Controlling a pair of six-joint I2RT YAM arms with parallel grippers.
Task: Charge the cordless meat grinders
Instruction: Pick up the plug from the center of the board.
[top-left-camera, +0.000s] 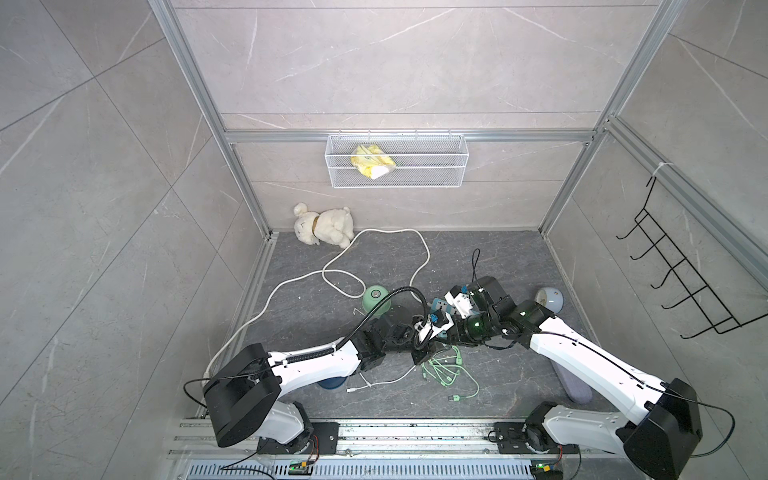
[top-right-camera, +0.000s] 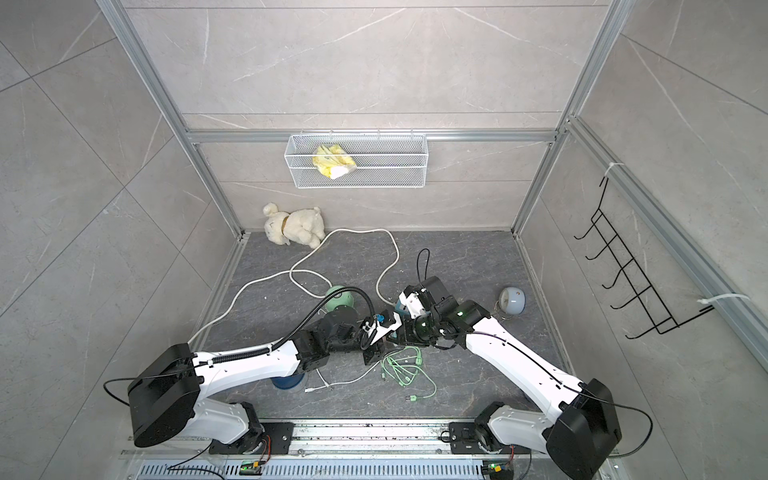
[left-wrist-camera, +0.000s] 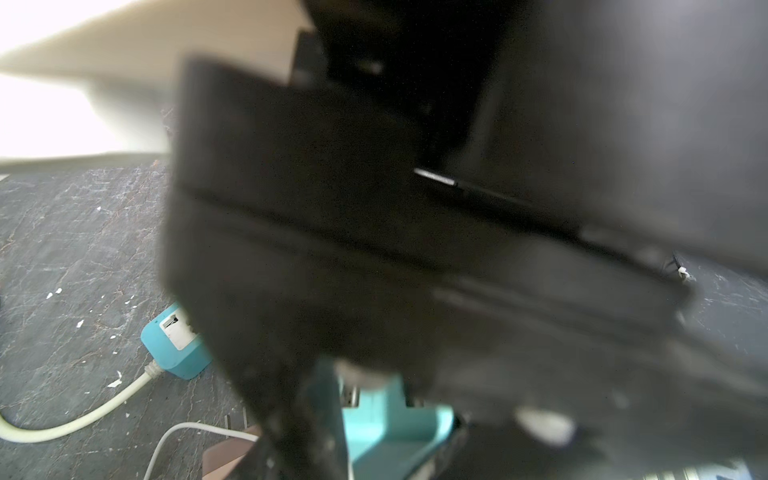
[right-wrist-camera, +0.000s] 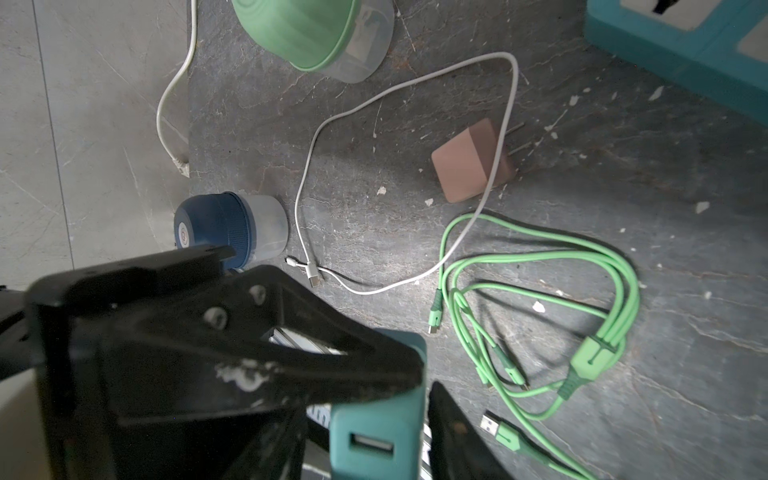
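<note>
The L arm (top-left-camera: 316, 365) & R arm (top-left-camera: 582, 357) met in the middle of the dark, stone-look floor (top-left-camera: 498, 270). The L gripper (left-wrist-camera: 386, 428) had a smooth teal cube charger (left-wrist-camera: 395, 419) btw its black fingers & looked to be holding it, tho most of that wrist view was blurry & dark. The R gripper (right-wrist-camera: 374, 424) had what looked like the same cube, w/ a USB hole, btw its fingers too. One finger touched it, but I couldn't tell if it was squeezing. The mint green grinder (top-left-camera: 376, 300), a round dome w/ a shiny metal middle on a clear cup, sat just past the L arm's wrist. The navy blue grinder (right-wrist-camera: 216, 226), a ribbed dome on a see-through cup, sat near the front on the L side, mostly hidden under the L arm in both top views. A thin white cable (right-wrist-camera: 297, 203) curled on the floor & ran across a pink cube charger (right-wrist-camera: 469, 162) w/ two metal pins. A rubbery green cable (right-wrist-camera: 592, 355) w/ many plug ends lay in a messy pile just beside it. A teal power block (left-wrist-camera: 174, 345) w/ a white face sat at the end of a thick cream cord (left-wrist-camera: 129, 390). Far back, a fluffy toy dog (top-left-camera: 324, 226) lay in the corner, & a white wire basket (top-left-camera: 436, 174) hung on the wall w/ a yellow pack (top-left-camera: 372, 160) inside. A smooth grey-white ball (top-left-camera: 549, 300) sat by the R arm.
</note>
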